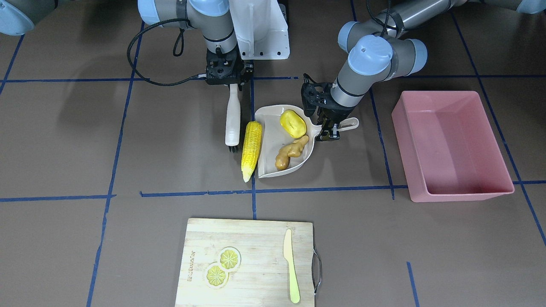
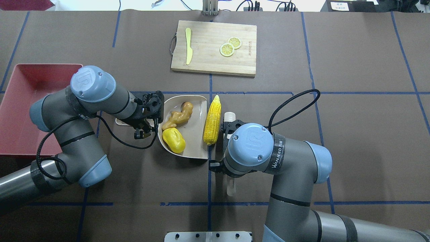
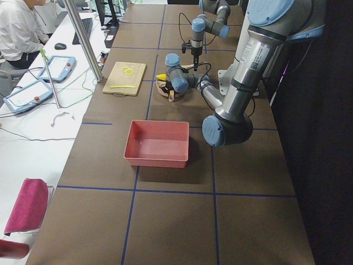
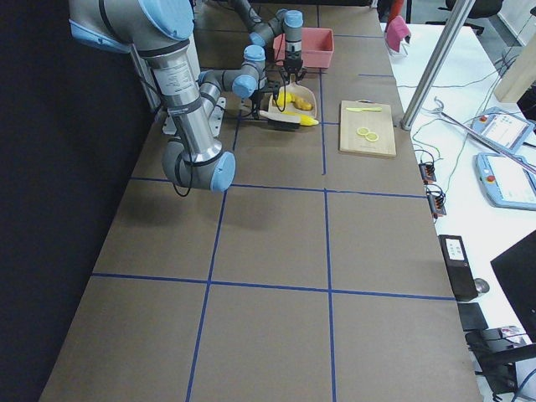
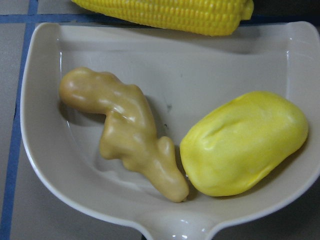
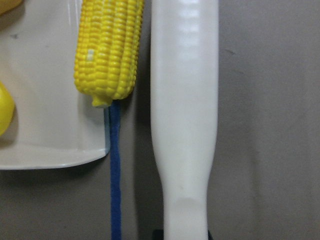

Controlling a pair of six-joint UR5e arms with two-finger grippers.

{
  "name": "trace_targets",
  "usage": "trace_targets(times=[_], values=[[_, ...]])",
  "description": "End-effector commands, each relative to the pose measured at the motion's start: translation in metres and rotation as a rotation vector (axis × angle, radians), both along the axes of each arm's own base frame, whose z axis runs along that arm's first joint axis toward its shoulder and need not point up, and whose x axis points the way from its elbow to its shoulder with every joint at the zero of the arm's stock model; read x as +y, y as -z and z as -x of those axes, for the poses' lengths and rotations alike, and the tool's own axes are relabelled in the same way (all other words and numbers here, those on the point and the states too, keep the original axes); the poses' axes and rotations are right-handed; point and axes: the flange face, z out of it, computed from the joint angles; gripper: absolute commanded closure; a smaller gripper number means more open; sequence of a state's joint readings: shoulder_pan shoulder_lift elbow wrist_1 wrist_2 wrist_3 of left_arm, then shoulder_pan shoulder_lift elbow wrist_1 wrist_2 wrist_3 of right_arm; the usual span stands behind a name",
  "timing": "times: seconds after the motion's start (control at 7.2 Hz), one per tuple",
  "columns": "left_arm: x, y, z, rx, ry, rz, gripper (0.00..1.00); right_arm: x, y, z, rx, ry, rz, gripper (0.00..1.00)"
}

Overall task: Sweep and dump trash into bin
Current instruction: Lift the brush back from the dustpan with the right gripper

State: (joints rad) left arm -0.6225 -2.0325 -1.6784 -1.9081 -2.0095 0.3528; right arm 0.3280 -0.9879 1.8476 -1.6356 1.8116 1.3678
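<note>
The beige dustpan lies on the table and holds the yellow potato lump and the tan ginger root. The corn cob lies along the pan's open edge, between the pan and the white brush. My left gripper is shut on the dustpan handle. My right gripper is shut on the brush handle, bristles down beside the corn. The pink bin stands empty beyond the pan's handle side. The left wrist view shows the ginger, the potato and the corn. The right wrist view shows the brush beside the corn.
A wooden cutting board with two lemon slices and a pale knife lies at the table's far side from the robot. A white mounting plate sits near the robot base. Blue tape lines cross the brown table.
</note>
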Motion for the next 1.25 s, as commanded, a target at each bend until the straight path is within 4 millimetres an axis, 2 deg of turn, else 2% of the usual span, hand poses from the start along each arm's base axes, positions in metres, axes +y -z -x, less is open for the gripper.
trace_targets(times=[0.0, 0.14, 0.42, 0.56, 0.69, 0.83, 1.11], values=[[0.0, 0.001, 0.0, 0.001, 0.001, -0.002, 0.99, -0.003, -0.01, 0.004, 0.042, 0.018, -0.015, 1.0], [0.0, 0.001, 0.0, 0.001, 0.001, -0.002, 0.99, -0.011, -0.014, 0.007, 0.057, 0.02, -0.04, 1.0], [0.0, 0.001, 0.0, 0.001, 0.001, -0.002, 0.99, -0.023, -0.01, 0.007, 0.05, 0.017, -0.055, 1.0], [0.0, 0.002, 0.0, 0.002, 0.0, -0.002, 0.99, -0.03, -0.001, 0.015, 0.046, 0.004, -0.05, 1.0], [0.0, 0.002, 0.0, 0.004, 0.0, -0.003, 0.99, -0.04, 0.008, 0.033, 0.056, -0.004, -0.043, 1.0], [0.001, 0.004, 0.001, 0.006, 0.0, -0.004, 0.99, -0.045, 0.003, 0.041, 0.075, -0.016, -0.026, 1.0], [0.001, 0.004, 0.001, 0.008, 0.001, -0.004, 0.99, -0.049, 0.011, 0.045, -0.026, -0.025, -0.061, 1.0]])
